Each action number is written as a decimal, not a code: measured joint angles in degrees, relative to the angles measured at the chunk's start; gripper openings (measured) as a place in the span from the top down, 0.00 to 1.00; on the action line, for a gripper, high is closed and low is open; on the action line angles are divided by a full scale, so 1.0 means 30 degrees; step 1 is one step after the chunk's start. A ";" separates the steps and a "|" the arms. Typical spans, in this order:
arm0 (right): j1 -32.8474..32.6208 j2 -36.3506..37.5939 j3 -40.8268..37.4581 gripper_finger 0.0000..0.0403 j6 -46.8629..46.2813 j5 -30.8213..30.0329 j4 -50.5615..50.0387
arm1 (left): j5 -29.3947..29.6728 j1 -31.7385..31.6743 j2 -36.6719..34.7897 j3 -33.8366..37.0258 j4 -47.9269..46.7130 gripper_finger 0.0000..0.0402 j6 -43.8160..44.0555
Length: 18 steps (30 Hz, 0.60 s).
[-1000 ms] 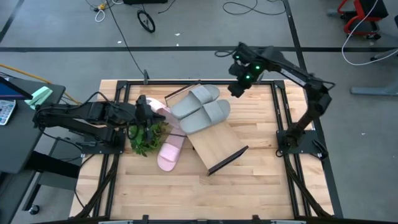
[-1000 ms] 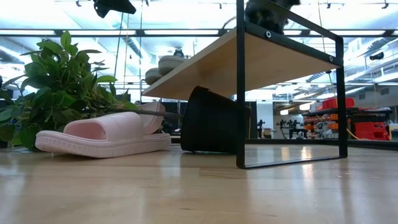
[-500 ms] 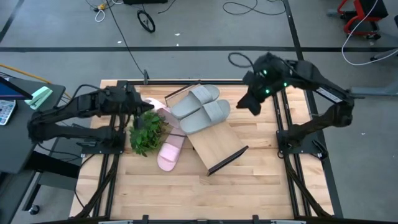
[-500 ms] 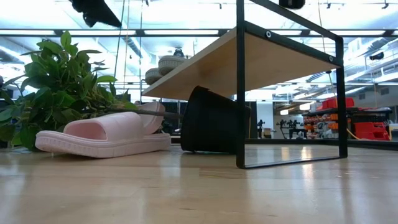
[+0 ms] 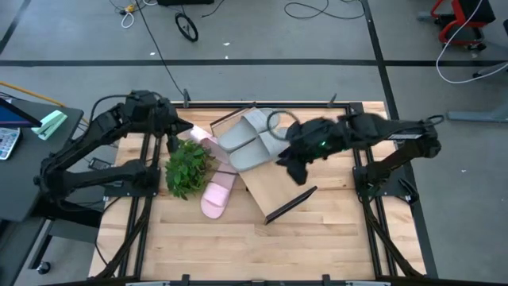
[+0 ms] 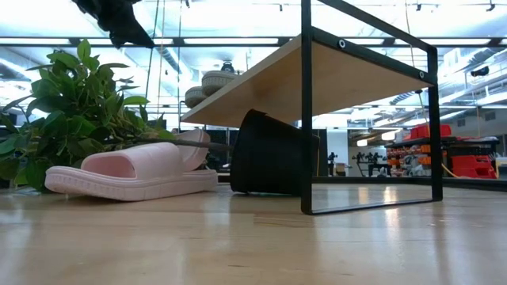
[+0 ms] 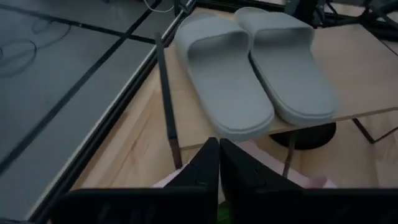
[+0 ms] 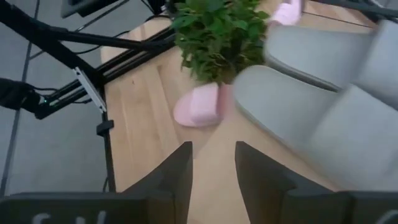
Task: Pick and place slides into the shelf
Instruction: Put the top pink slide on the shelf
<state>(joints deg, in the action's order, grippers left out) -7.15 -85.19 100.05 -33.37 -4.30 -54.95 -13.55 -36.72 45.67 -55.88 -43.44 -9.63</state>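
Note:
Two grey slides [image 5: 255,140] lie side by side, soles down, on the far-left end of the shelf [image 5: 278,181], which stands askew on the table. One pink slide [image 5: 215,195] rests on the tabletop beside the plant. The other pink slide [image 5: 203,141] lies partly under the shelf's end. My left gripper [image 5: 171,135] hovers shut above the plant's far side and touches nothing; its shut fingertips [image 7: 219,163] point toward the grey slides [image 7: 249,74]. My right gripper [image 5: 292,165] hangs open over the shelf board, just right of the grey slides [image 8: 311,112], with nothing between its fingers [image 8: 177,174].
A green leafy plant [image 5: 187,167] lies tipped on its side between my left gripper and the near pink slide. Its black pot [image 6: 273,154] lies under the shelf in the low view. Bare tabletop [image 5: 238,246] stretches along the near edge. Dark frame rails [image 5: 361,151] run along both table sides.
My right gripper has swung from the table's far edge toward the near-left, coming over the shelf beside the grey slides. My left arm has swung toward the far edge, and its shut gripper has shifted slightly far-left above the plant. The slides and the shelf have stayed put.

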 joint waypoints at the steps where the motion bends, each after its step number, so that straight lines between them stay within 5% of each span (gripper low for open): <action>1: -0.0207 -0.0277 0.0000 0.69 0.0089 -0.0066 0.0344 | -0.0439 -0.0532 0.0149 0.0000 -0.0119 0.96 -0.0052; 10: -0.0733 -0.2523 -0.0015 0.69 0.2196 0.0021 0.2772 | -0.2577 -0.3996 0.2922 0.0007 -0.2074 0.92 -0.0454; 18: -0.0730 -0.3187 -0.0022 0.69 0.3717 -0.0539 0.5066 | -0.2578 -0.5296 0.5732 0.0007 -0.1922 0.92 0.2913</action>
<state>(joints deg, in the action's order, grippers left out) -9.33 -94.75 99.98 -22.22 -5.91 -39.75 -21.28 -52.61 62.87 -55.86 -49.21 -0.90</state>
